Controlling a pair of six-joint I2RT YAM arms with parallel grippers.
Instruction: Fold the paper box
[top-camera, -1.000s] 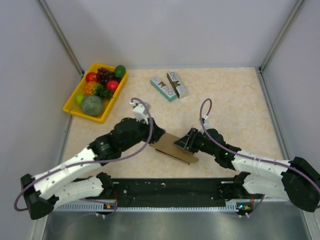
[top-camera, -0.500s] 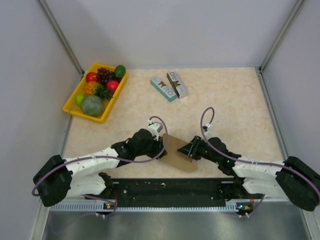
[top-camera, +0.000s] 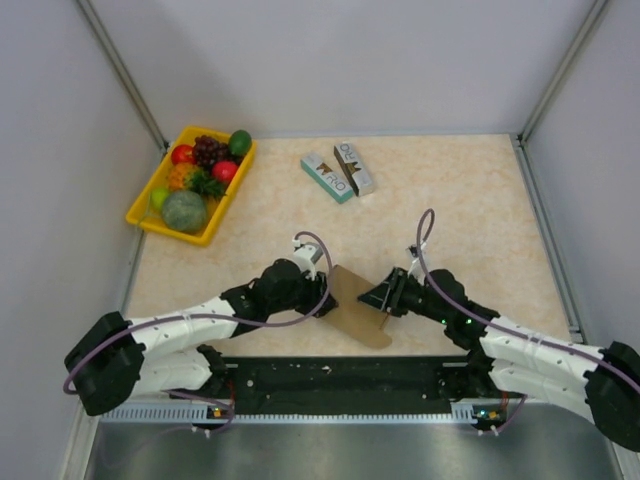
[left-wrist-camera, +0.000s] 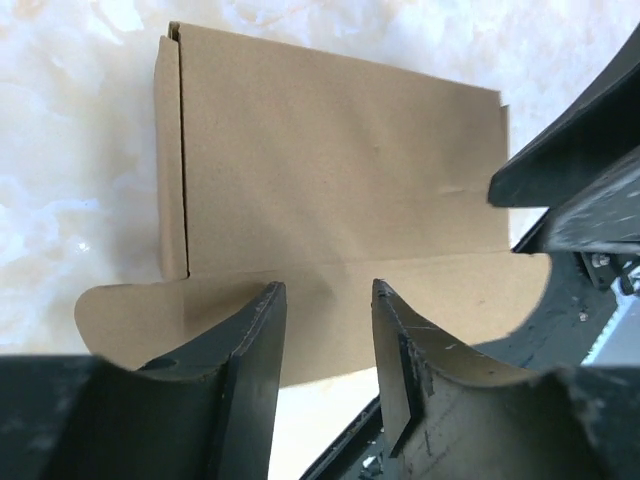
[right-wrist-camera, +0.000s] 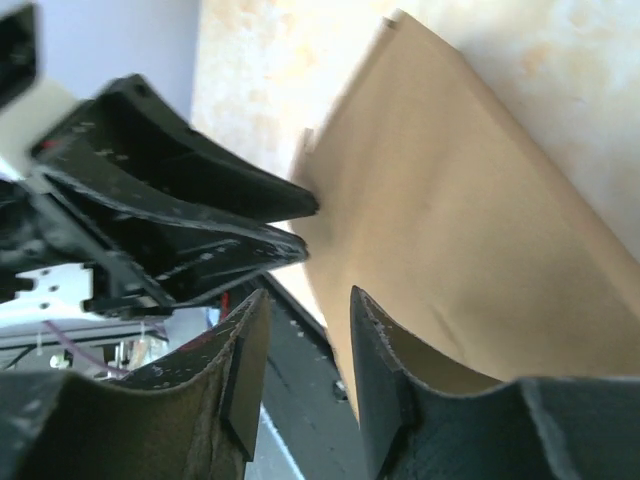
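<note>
Over the table, from the top camera, the paper box (top-camera: 358, 312) lies flat and brown near the front edge, just beyond the black rail (top-camera: 330, 378). The left gripper (top-camera: 325, 290) reaches in at its left edge and the right gripper (top-camera: 381, 298) meets it from the right, both low, with the cardboard between them. Far back on the left sits a yellow fruit tray (top-camera: 205, 237), and two small printed boxes (top-camera: 340, 170) lie side by side near the back, well apart from the action. The beige table (top-camera: 480, 200) shows a marbled pattern.

On to the left wrist camera: the two dark fingers (left-wrist-camera: 250, 350) stand a little apart with a narrow gap. Nothing is pinched. The sheet faces the lens behind them, and its rounded flap runs across under both tips. A creased narrow strip lines the panel's left side. The other arm's dark fingers poke in at the right edge, at the carton's corner.

Over to the right wrist camera: its fingers (right-wrist-camera: 385, 350) are likewise slightly parted, with the rail showing through the gap. The brown panel slopes away up and to the right, passing behind the right-hand finger, and I cannot tell whether that finger touches it. The left arm's fingers point in from the left, their tips at the sheet's edge.
</note>
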